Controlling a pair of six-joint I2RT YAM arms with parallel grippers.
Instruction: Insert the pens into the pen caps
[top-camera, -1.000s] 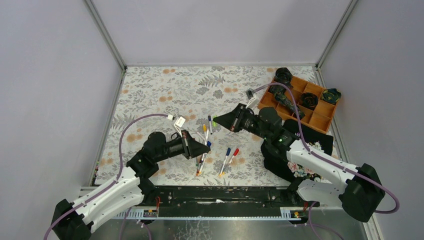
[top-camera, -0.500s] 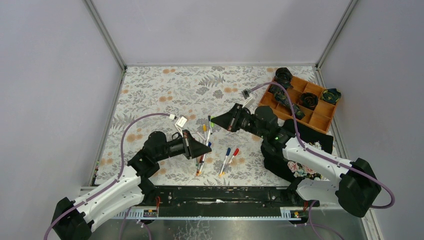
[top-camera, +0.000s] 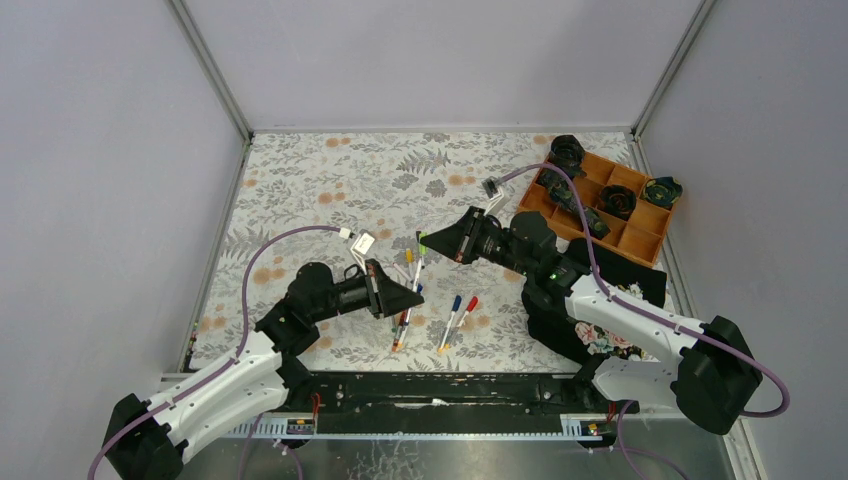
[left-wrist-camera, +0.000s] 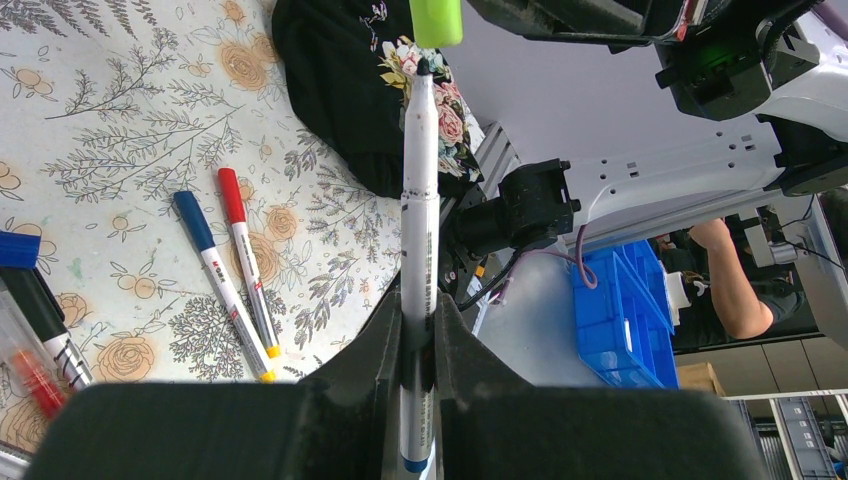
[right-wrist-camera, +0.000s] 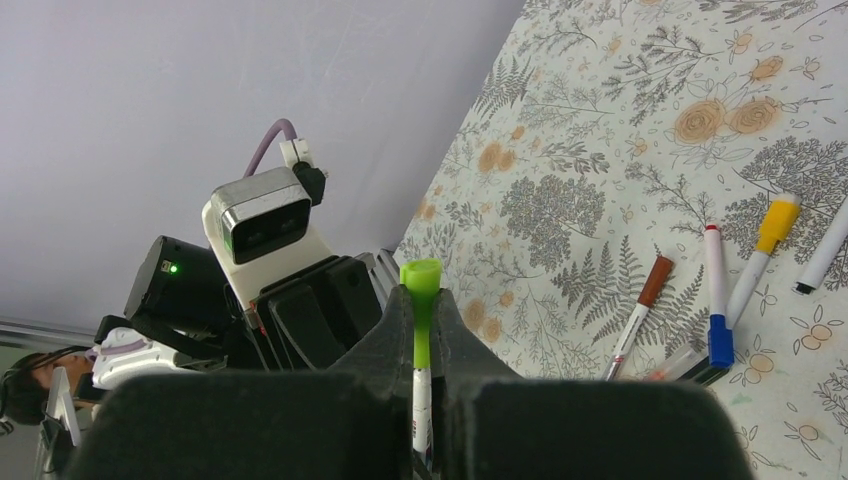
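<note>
My left gripper (top-camera: 412, 293) is shut on a white-barrelled pen (left-wrist-camera: 418, 210) with a blue end. In the left wrist view (left-wrist-camera: 420, 302) the pen points up at a green pen cap (left-wrist-camera: 436, 20), its tip touching or just short of the cap's mouth. My right gripper (top-camera: 428, 243) is shut on that green cap (right-wrist-camera: 421, 300), which sticks out past the fingertips in the right wrist view (right-wrist-camera: 422, 296). A white barrel shows in the gap under the cap. Capped pens lie on the floral mat: a blue one (left-wrist-camera: 215, 275) and a red one (left-wrist-camera: 245, 265) side by side.
More pens lie in a cluster below the grippers: yellow-capped (right-wrist-camera: 765, 245), brown-capped (right-wrist-camera: 640, 310), blue-capped (right-wrist-camera: 716, 300). An orange compartment tray (top-camera: 662, 240) with dark objects stands at the back right. A black floral cloth (top-camera: 640, 285) lies beside the right arm.
My right gripper has moved a little to the left with the green cap, closer to the pen's tip. The left arm has barely moved.
</note>
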